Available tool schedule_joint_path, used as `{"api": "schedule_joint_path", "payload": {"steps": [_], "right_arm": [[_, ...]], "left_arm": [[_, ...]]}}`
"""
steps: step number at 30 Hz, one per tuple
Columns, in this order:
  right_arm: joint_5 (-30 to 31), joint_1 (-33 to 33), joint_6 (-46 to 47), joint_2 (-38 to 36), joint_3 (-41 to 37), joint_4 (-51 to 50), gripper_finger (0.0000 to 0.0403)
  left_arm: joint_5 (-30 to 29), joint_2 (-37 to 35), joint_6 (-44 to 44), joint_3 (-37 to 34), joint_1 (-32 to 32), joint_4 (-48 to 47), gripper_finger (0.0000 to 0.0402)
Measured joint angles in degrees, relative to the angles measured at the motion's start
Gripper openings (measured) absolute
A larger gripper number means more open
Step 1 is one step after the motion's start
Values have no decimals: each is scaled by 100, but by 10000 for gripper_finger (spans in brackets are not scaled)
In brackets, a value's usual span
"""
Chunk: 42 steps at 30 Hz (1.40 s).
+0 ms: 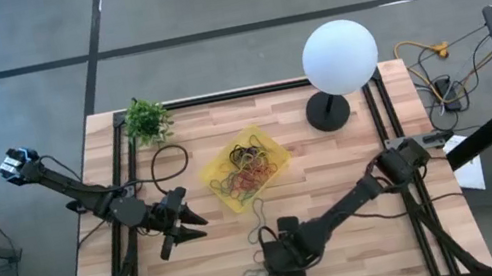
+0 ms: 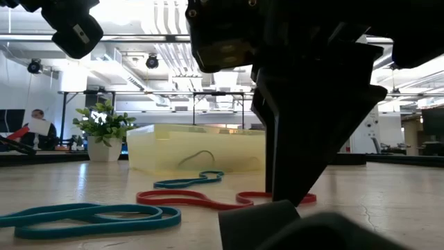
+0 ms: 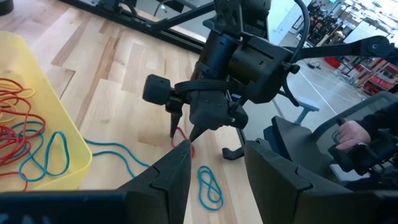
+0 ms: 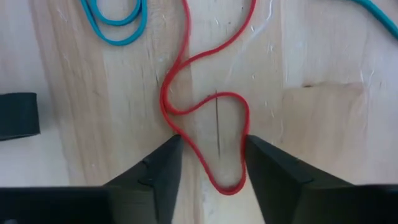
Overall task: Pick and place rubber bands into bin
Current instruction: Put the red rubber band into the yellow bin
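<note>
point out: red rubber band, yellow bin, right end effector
red rubber band (image 4: 239, 124): right wrist view, side of its loop.
yellow bin (image 1: 270, 143): high view, rim at a corner.
right end effector (image 4: 211, 158): right wrist view, gap midway between fingertips.

A pale wooden table (image 1: 353, 170) stands on grey concrete floor (image 1: 202, 4). Beyond it, bright ceiling strip lights (image 2: 166, 28) run overhead, and a person (image 2: 36, 128) sits far off, perhaps at a desk.

The bin (image 1: 270, 145) sat at table (image 1: 365, 239) centre; lamp (image 1: 338, 56) at two o'clock, plant (image 1: 148, 121) at ten, loose rubber bands (image 1: 265, 234) at six.
</note>
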Motion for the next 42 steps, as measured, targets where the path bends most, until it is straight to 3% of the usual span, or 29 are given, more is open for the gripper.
{"api": "schedule_joint_path", "payload": {"steps": [14, 30, 42], "right_arm": [[96, 92, 610, 0, 2, 28, 14], [1254, 171, 1276, -290, 140, 47, 8], [2531, 239, 1918, -853, 159, -214, 8]], "left_arm": [[-7, 0, 17, 0, 0, -3, 135], [-11, 0, 17, 0, -144, 0, 135], [-11, 0, 21, -2, -144, -13, 135]]}}
